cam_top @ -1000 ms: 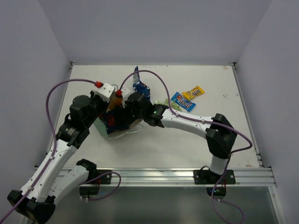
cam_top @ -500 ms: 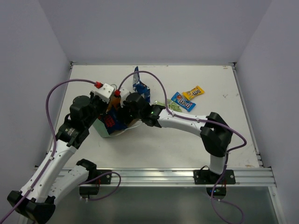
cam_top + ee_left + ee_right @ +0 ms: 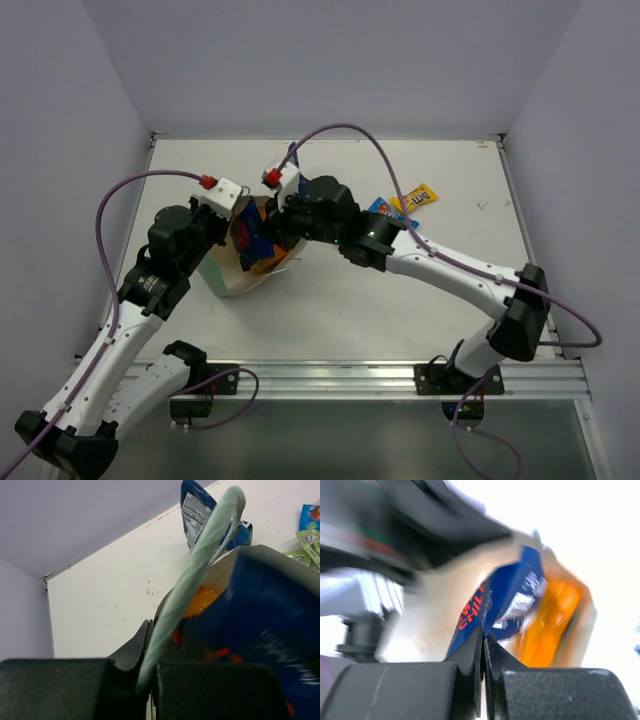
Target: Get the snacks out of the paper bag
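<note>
The mint-green paper bag stands at the table's left centre, its mouth facing up. My left gripper is shut on the bag's green wall at the rim. Inside the mouth sit a dark blue chip bag and an orange pouch. My right gripper is shut on the edge of that chip bag, with the orange pouch just behind. A second dark blue chip bag lies on the table beyond the paper bag.
A yellow candy pack and a blue candy pack lie right of the bag, partly behind my right arm. Pale green sachets lie near them. Grey walls close the table's back and sides.
My right gripper was open inside the bag's mouth; it has shut on the blue chip bag and drawn back up.
</note>
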Controlling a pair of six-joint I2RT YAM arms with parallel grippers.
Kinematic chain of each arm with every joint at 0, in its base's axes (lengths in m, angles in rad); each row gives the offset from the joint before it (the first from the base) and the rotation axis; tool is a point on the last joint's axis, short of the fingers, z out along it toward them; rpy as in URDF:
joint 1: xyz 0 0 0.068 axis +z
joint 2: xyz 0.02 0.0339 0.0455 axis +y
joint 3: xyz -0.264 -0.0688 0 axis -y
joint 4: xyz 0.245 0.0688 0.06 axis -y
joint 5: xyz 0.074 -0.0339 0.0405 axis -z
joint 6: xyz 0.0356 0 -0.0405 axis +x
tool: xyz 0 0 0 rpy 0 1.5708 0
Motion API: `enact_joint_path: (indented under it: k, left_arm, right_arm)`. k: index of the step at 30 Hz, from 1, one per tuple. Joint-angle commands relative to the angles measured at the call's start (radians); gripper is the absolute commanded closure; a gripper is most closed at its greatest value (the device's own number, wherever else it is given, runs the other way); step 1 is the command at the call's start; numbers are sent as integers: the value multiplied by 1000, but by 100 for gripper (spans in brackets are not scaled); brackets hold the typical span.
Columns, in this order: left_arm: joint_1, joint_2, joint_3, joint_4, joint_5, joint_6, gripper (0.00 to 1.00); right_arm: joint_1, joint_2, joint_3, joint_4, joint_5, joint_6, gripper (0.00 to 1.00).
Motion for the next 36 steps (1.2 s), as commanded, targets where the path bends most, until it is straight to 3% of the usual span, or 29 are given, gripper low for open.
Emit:
enact_joint_path:
  k: [1,5,11,17,23,32,36]
  left_arm:
    - [-2,-14,7,64,-38,9,100]
    - [-2,-20,6,58,-58,18,100]
    - [-2,-13,1,50,-85,38,100]
    - [-2,-3,-8,61,-89,39,100]
    - [-2,-9,-4,58,-58,61,100]
    - [-2,-35,16,23,-44,73,100]
    - [-2,-46,21,12,-15,75,100]
  right_arm:
    - [-18,-160,100,-25,5,-63,100]
    - [-73,-263,123,-98,19,-64,100]
    - [-263,-421,118,-151,-27,-18,100]
    - [-481,-430,97,-190,-36,44,100]
    - [-685,-263,16,-24,-134,104,100]
    - [-726,148,169,204,-312,163,100]
    - [-734,277,226,202,-281,169,100]
